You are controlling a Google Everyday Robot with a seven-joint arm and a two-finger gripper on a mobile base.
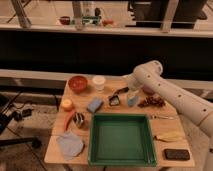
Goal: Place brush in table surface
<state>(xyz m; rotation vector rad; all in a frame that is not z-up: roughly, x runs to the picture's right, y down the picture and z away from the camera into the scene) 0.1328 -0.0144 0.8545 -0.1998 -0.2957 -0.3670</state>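
The brush (117, 97) lies on the table surface (106, 112), just behind the green tray. Its slim black handle points back and right, and its dark head is toward the tray. My white arm reaches in from the right with its bend above the table's back edge. My gripper (132, 97) hangs well above the tabletop right beside the brush, on its right side. The gripper is open and nothing shows between its fingers. The brush rests free on the wood.
A green tray (122, 159) fills the front middle. Red bowl (78, 83), white cup (99, 82) and blue sponge (94, 104) sit back left. Grey cloth (70, 144) lies front left. A dark red cluster (151, 102), yellow-handled tool (169, 136) and black slab (176, 154) line the right.
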